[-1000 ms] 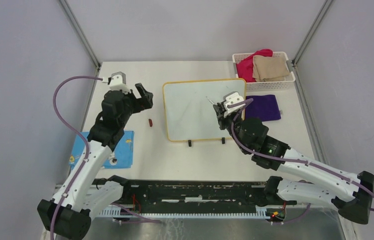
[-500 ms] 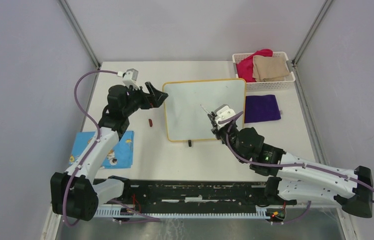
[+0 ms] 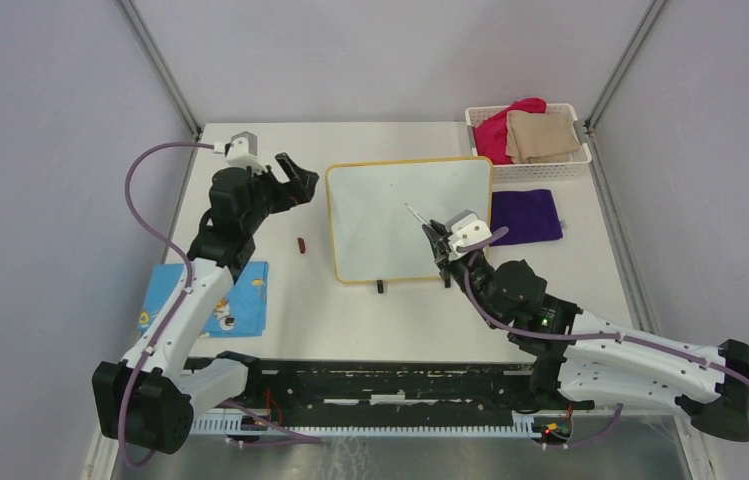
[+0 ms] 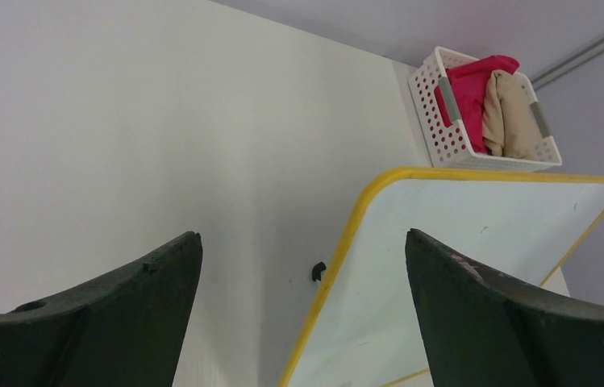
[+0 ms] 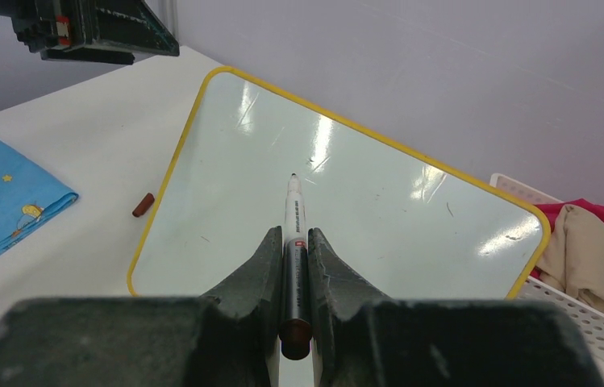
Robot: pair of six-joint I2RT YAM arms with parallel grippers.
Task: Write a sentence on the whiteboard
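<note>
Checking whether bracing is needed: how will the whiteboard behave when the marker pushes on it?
Probably stiff: the whiteboard shows no bend. Thin and ungripped, it may slide on the smooth table. Its glossy face could let the marker skid.

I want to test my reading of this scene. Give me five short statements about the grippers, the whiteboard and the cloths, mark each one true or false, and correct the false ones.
1. The right gripper is shut on a marker. True.
2. A full sentence is written on the whiteboard. False: no words show on it, only a few faint specks.
3. The left gripper clamps the board's yellow frame. False: its jaws stand wide open and hold nothing.
4. A purple cloth lies on the table right of the whiteboard. True.
5. The white basket is empty. False: it holds a red cloth and a beige cloth.
</note>
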